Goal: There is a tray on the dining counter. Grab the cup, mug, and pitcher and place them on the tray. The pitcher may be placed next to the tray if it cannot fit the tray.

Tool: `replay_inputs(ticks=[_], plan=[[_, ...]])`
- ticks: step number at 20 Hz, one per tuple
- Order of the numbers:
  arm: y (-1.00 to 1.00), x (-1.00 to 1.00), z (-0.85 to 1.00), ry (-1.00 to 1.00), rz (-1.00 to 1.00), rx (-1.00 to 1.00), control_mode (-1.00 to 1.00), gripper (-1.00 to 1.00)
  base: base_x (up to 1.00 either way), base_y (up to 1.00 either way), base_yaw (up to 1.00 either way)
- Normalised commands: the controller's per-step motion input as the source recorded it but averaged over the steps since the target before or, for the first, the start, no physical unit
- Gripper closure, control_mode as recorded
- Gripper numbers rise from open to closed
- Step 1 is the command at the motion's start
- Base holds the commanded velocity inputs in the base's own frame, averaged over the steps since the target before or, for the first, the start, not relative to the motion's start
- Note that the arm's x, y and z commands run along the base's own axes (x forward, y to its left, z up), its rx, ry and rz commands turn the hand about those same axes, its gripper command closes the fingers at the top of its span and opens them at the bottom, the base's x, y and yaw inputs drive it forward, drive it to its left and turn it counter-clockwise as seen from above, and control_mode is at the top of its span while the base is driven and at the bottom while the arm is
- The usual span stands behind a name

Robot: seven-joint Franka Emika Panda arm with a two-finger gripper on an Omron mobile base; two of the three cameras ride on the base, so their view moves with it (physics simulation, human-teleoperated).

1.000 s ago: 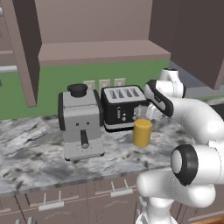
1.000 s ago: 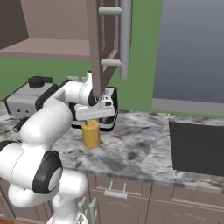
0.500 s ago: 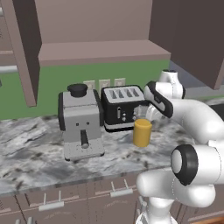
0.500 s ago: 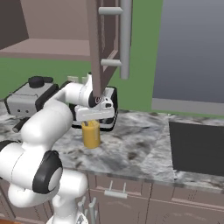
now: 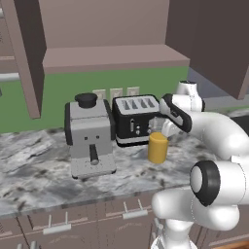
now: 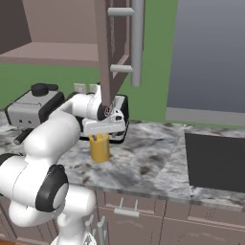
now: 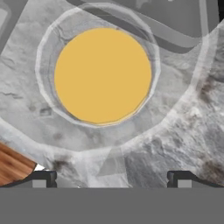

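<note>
Pitcher point(image 5: 157, 148), yellow-orange and upright, stands on the marbled countertop point(image 5: 44, 170) just in front of the black toaster point(image 5: 133, 119), with the grey coffee machine point(image 5: 90, 133) off to one side of it. Directly above it hangs the gripper point(image 6: 103, 136), pointing down with its jaws spread wide and nothing between them. From the hand camera the pitcher's round top point(image 7: 103, 75) sits beyond the two dark fingertips point(image 7: 41, 178), apart from them.

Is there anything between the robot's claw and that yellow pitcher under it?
Only the pitcher's own clear glass upper part. In the hand view the open gripper looks straight down on the pitcher, with clear glass around the yellow. The right base view shows the gripper just above the pitcher.
</note>
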Motion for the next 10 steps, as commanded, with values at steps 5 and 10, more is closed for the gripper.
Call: replay_inputs(ticks=[5,10], plan=[[0.00,0.00,-0.11,0.01,0.00,0.00,-1.00,-1.00,0.00,0.00,0.00],[0.00,0.00,-0.10,0.01,0.00,0.00,-1.00,-1.00,0.00,0.00,0.00]])
